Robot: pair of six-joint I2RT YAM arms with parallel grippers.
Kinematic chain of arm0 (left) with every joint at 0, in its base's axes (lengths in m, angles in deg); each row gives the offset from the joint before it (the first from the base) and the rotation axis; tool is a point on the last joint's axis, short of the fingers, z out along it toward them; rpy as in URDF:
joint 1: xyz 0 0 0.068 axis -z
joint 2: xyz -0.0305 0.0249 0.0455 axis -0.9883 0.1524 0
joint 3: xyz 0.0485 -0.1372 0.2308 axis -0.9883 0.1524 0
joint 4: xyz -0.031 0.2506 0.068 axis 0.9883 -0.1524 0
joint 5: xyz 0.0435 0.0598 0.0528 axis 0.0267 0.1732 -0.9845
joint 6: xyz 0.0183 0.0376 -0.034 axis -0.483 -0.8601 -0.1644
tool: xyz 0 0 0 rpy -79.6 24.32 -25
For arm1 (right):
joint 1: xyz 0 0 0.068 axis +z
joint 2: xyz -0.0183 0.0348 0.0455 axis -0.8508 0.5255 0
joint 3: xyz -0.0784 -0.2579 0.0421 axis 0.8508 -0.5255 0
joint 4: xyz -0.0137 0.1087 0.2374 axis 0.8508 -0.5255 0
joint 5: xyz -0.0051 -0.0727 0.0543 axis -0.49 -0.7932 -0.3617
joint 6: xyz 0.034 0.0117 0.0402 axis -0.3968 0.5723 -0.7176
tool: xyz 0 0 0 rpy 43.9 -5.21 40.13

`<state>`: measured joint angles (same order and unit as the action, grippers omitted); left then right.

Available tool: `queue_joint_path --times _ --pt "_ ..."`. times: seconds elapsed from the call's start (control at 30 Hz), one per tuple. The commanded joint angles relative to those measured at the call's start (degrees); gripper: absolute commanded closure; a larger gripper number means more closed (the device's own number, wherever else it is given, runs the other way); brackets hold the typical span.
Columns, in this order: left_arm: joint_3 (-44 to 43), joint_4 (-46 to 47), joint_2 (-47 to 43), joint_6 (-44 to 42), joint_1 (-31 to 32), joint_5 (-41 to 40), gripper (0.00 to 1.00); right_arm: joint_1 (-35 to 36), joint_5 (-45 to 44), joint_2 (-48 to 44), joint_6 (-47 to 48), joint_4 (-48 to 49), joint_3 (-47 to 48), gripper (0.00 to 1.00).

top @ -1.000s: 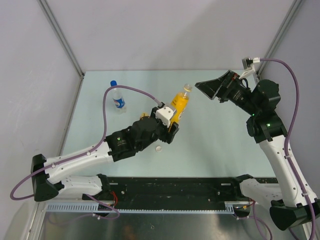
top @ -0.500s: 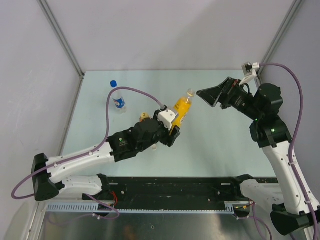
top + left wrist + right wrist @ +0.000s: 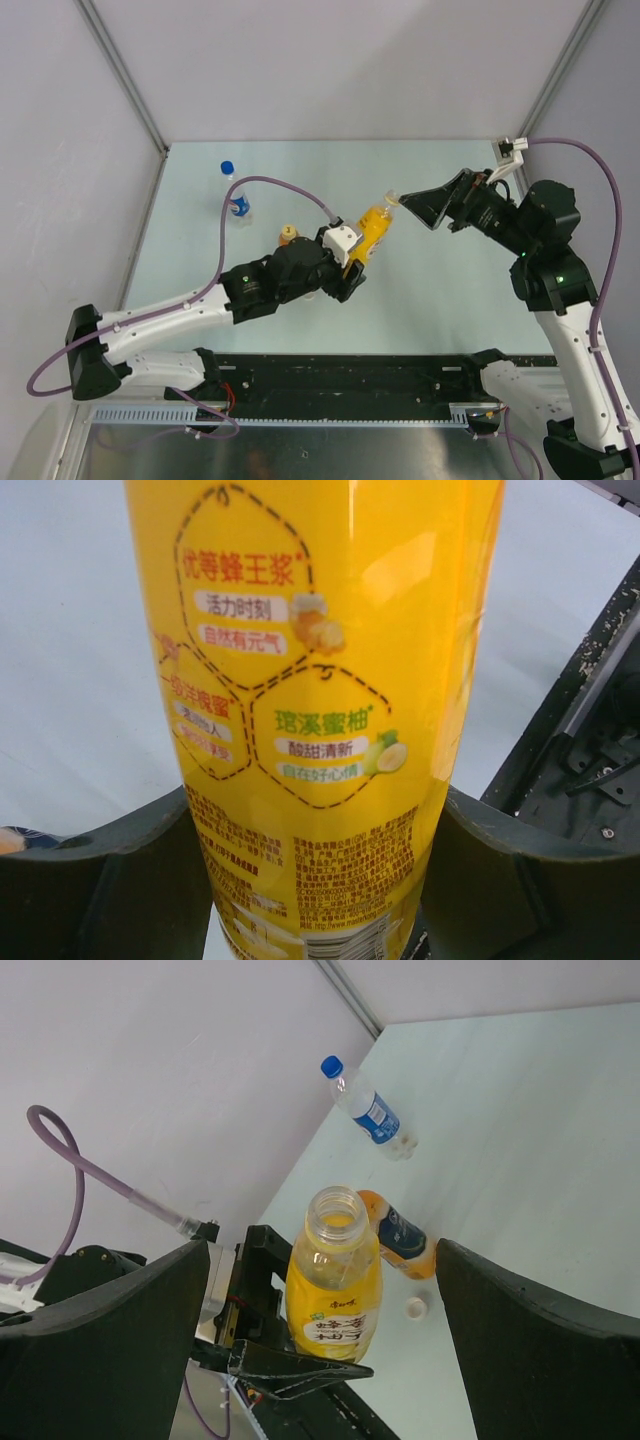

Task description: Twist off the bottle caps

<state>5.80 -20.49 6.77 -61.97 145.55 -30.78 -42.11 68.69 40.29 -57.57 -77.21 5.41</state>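
Observation:
My left gripper [image 3: 354, 256] [image 3: 315, 865] is shut on the lower body of the tall yellow juice bottle [image 3: 374, 226] [image 3: 320, 660] [image 3: 335, 1295], which it holds tilted above the table. The bottle's mouth [image 3: 338, 1214] is open and bears no cap. My right gripper [image 3: 415, 205] [image 3: 322, 1260] is open, its fingers spread wide on either side of the bottle's neck without touching it. A white cap [image 3: 415, 1307] lies on the table. The short dark-labelled orange bottle [image 3: 400, 1235] [image 3: 288, 235] lies behind. The clear water bottle [image 3: 237, 198] [image 3: 372, 1113] carries its blue cap [image 3: 227, 168] [image 3: 331, 1066].
The pale table [image 3: 450, 290] is walled by grey panels at the back and both sides. A purple cable [image 3: 215, 215] loops over the left arm. A black rail [image 3: 350, 375] runs along the near edge.
The left arm has carried the yellow bottle right and nearer, tilting it more. The right gripper has come nearer to the bottle's mouth. The left arm now hides the white cap from above.

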Motion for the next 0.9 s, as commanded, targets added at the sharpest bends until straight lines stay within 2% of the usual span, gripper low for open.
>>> queue_joint_path --times 0.0,0.2,0.5,0.77,0.87 --pt "-0.12 0.84 -3.27 -0.60 -0.32 1.37 1.00 0.14 0.89 -0.86 0.81 0.17 2.17 0.01" --pt "0.18 0.80 -2.80 -1.23 -0.29 3.91 1.00 1.33 2.86 2.25 0.49 3.23 1.89 0.01" --pt "-1.08 0.77 -0.79 -1.54 -0.33 6.37 1.00 4.43 -0.03 7.38 0.48 5.92 1.77 0.04" --pt "-1.69 0.74 -0.47 -1.95 -0.33 6.61 1.00 4.72 -0.35 10.55 -0.42 6.81 1.77 0.27" --pt "-2.05 0.76 0.00 -1.89 -0.33 6.20 1.00 5.01 0.17 10.79 -0.77 6.92 1.69 0.40"
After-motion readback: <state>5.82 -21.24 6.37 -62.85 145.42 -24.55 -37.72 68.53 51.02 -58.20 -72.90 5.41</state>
